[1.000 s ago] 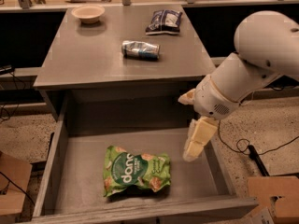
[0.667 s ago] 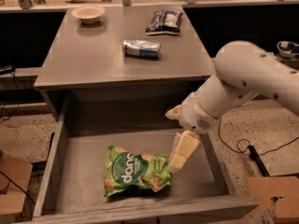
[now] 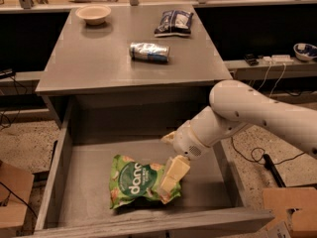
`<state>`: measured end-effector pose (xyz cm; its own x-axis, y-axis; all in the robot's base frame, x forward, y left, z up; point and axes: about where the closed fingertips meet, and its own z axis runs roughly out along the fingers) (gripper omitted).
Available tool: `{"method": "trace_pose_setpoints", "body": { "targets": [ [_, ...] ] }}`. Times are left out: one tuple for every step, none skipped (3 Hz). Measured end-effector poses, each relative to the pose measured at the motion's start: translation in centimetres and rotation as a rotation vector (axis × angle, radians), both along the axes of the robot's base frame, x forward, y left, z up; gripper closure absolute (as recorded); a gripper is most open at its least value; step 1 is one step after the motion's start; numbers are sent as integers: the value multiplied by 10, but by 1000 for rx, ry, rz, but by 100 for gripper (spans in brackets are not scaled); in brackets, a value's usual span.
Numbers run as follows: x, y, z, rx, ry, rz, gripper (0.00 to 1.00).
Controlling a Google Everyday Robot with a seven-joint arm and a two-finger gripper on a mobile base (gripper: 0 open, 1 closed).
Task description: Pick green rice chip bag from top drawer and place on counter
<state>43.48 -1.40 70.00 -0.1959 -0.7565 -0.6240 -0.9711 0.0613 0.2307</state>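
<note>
Pincer (image 3: pixel 170 179) at green rice chip bag (image 3: pixel 131 182) w/in top drawer (image 3: pixel 89 165).

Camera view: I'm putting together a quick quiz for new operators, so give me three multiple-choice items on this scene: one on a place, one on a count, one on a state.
1. Where is the green bag?
A. on the floor
B. in the open drawer
C. on a shelf

2. How many things lie on the counter?
A. one
B. five
C. three

3. How is the can placed?
A. lying on its side
B. standing upright
C. stacked on another can

Answers:
1. B: the bag lies on the drawer's bottom, with the gripper at one end of it.
2. C: a bowl, the can and a blue-and-white bag are there.
3. A: its long side rests on the counter.
</note>
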Motion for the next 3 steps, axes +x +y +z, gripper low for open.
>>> {"method": "trace_pose_setpoints", "body": {
  "targets": [
    [1,23,-52,27,42,-59,0],
    [-2,27,-86,-13,77,-88,4],
    [-8,23,-91,-44,111,-87,34]
  ]
}}
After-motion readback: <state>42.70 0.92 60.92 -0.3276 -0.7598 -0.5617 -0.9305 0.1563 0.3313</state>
